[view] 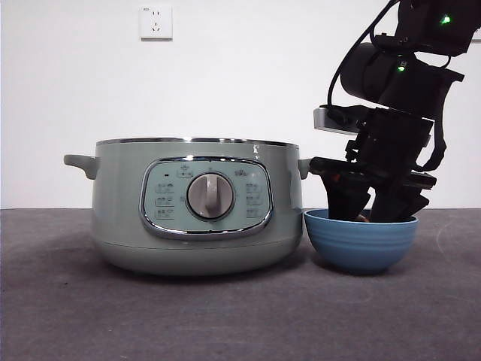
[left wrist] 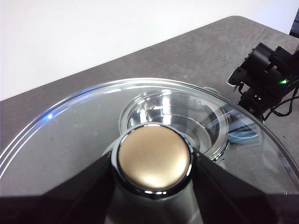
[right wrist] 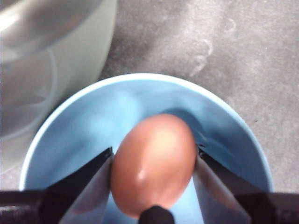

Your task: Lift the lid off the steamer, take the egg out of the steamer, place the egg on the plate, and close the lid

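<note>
My left gripper is shut on the knob of the glass lid, which it holds in the air. Through the glass, in the left wrist view, the open steamer's shiny inner pot shows below. In the front view the sage-green steamer stands uncovered. Just right of it is the plate, a small blue bowl. My right gripper reaches down into it, shut on the brown egg low inside the plate. Whether the egg touches the bottom I cannot tell.
The steamer's side handle sits close to the right arm's jaws. The steamer wall stands right beside the bowl. Grey tabletop stretches in front, and a white wall with a socket lies behind.
</note>
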You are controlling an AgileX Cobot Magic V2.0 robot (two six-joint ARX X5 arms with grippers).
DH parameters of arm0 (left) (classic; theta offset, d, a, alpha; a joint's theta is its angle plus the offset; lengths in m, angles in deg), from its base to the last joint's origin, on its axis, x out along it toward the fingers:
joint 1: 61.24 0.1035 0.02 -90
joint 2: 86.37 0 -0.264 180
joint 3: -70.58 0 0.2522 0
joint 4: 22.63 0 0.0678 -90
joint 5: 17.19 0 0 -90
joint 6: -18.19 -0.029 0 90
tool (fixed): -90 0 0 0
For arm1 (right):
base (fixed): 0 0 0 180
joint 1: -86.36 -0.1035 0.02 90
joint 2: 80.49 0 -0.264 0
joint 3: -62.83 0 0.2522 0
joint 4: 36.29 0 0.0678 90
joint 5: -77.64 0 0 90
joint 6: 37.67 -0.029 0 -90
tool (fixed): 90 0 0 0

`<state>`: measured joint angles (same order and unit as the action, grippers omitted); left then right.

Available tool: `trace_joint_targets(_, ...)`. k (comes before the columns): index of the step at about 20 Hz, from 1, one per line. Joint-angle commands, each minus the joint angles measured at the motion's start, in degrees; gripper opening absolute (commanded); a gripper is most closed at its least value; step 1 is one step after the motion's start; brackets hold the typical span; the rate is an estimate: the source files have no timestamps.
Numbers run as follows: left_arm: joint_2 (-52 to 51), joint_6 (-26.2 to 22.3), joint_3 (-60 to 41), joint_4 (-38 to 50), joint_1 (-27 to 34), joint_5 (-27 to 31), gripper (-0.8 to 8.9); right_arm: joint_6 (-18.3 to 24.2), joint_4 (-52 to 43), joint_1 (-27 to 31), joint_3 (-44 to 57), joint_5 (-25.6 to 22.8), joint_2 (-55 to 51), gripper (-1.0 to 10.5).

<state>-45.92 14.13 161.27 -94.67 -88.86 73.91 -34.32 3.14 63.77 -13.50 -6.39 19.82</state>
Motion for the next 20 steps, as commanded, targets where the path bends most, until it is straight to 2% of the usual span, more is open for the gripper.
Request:
trace_joint_targets(1, -0.5, -0.5, 0.9, 3.1, -0.2, 0.0, -0.08, 0.6, -0.2, -0.4, 0.4, 0.1, 1.5, -0.1)
trace_joint_targets(5, -0.5, -0.5, 0.9, 3.1, -0.2, 0.0, -0.08, 1.2, -0.5, -1.2, 0.4, 0.1, 2.1, -0.1)
trace_joint_targets(7, -0.5, -0.5, 0.9, 3.1, -0.2, 0.0, -0.08, 1.2, -0.3, -1.2, 0.4, 0.1, 2.1, 0.5)
trace_joint_targets(10, -0.5, -0.5, 0.9, 3.1, -0.2, 0.0, -0.08, 1.2, 0.3, -1.2, 0.4, 0.1, 2.1, 4.0)
trace_joint_targets(16, 1.5, -0.5, 0.9, 4.4, -0.2, -0.5, -0.08, 1.2, 0.5, -1.3, 0.2, 0.1, -0.9, 4.2)
trace_joint_targets(20, 5.9, -0.7, 0.9, 8.5, -0.2, -4.6, -0.08, 1.2, 4.7, -1.3, 0.2, 0.0, -10.8, 4.2)
